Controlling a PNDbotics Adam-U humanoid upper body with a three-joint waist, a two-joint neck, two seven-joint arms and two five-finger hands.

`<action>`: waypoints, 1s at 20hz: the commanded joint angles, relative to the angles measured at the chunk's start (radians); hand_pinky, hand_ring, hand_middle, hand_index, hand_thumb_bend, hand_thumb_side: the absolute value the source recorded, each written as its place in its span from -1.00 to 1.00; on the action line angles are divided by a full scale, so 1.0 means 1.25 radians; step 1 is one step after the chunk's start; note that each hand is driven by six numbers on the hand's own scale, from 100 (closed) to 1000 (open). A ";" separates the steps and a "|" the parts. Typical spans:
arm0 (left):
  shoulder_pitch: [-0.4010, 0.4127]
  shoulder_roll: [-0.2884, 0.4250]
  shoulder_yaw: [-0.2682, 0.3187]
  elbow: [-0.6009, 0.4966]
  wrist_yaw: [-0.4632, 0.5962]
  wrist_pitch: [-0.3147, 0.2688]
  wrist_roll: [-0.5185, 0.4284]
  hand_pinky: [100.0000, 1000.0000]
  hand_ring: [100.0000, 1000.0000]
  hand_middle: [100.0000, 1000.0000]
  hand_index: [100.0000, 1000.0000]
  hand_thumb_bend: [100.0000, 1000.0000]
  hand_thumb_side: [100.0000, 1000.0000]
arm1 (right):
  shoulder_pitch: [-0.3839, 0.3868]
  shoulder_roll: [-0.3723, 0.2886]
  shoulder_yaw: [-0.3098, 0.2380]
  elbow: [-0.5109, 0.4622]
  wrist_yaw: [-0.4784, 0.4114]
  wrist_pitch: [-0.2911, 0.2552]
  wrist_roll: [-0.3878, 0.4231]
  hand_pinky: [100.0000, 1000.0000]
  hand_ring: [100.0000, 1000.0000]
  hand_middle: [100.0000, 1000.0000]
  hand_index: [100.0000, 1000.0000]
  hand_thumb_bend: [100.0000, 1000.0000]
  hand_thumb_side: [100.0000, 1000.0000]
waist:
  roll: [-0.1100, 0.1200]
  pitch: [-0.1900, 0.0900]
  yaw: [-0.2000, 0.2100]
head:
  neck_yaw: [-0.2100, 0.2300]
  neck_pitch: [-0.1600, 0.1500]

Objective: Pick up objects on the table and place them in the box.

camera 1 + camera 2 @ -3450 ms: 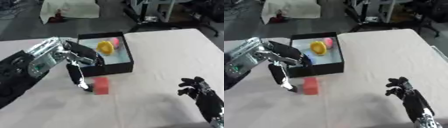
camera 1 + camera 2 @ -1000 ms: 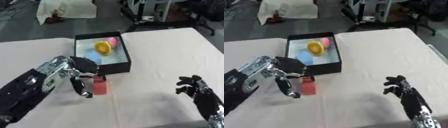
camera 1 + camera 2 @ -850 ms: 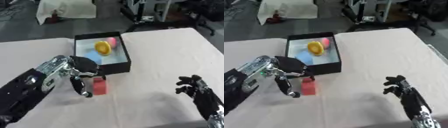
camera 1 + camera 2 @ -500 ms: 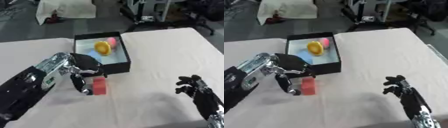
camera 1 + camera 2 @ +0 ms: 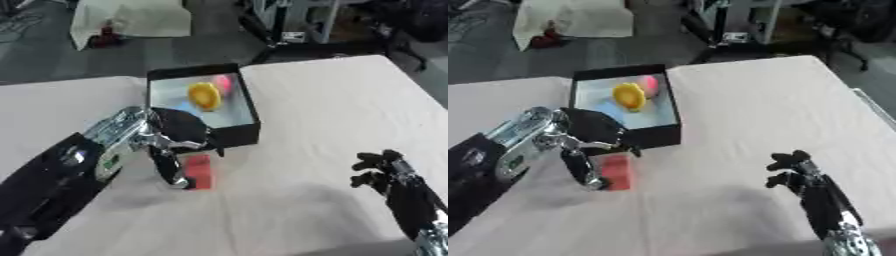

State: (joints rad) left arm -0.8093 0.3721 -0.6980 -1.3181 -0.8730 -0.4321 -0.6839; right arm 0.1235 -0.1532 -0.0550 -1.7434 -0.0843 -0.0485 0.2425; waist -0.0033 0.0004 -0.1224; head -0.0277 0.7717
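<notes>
A red block (image 5: 200,170) lies on the white tablecloth just in front of the black box (image 5: 226,139). Inside the box sit a yellow round object (image 5: 205,96) and a pink one (image 5: 224,82). My left hand (image 5: 588,131) hovers over the block: its thumb (image 5: 169,170) reaches down along the block's left side, while its dark fingers (image 5: 193,136) bend above the block against the box's front wall. Nothing is held. My right hand (image 5: 794,173) rests open at the lower right, fingers pointing left.
The white tablecloth (image 5: 332,115) stretches to the right of the box. Beyond the table's far edge are a white cloth (image 5: 131,17) on the floor and dark equipment frames (image 5: 297,25).
My left hand has come down from beside the box to the red block, its thumb now along the block's left side. The block and the right hand have stayed put.
</notes>
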 commanded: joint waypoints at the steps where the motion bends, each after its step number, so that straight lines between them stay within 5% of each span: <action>1: -0.013 -0.003 0.009 0.007 -0.010 -0.035 -0.029 0.14 0.43 0.64 0.80 -0.50 -0.47 | -0.007 -0.010 -0.001 -0.009 -0.007 -0.001 0.002 0.44 -0.08 0.12 0.47 -1.00 1.00 | 0.000 -0.005 -0.001 | -0.001 -0.001; 13: 0.004 -0.017 0.021 0.089 0.003 -0.031 -0.016 0.07 0.50 0.66 0.86 -0.55 -0.50 | -0.008 -0.011 -0.001 -0.009 -0.008 -0.002 0.002 0.44 -0.08 0.11 0.47 -1.00 1.00 | -0.001 -0.006 -0.001 | -0.002 -0.001; 17: 0.005 -0.018 0.024 0.095 0.005 -0.032 -0.013 -0.01 0.43 0.59 0.81 -0.81 -0.76 | -0.007 -0.011 -0.001 -0.009 -0.008 -0.002 0.002 0.44 -0.08 0.11 0.47 -1.00 1.00 | -0.002 -0.006 0.000 | -0.002 -0.001; 20: 0.002 -0.018 0.031 0.091 0.002 -0.027 0.007 -0.25 0.16 0.36 0.64 -1.00 -0.91 | -0.007 -0.011 -0.001 -0.009 -0.008 -0.002 0.002 0.44 -0.08 0.11 0.47 -1.00 1.00 | -0.002 -0.007 0.001 | -0.002 -0.001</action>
State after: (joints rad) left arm -0.7890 0.3417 -0.6777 -1.1952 -0.8705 -0.4472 -0.6660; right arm 0.1230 -0.1532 -0.0549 -1.7432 -0.0844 -0.0487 0.2427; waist -0.0036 0.0004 -0.1224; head -0.0285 0.7717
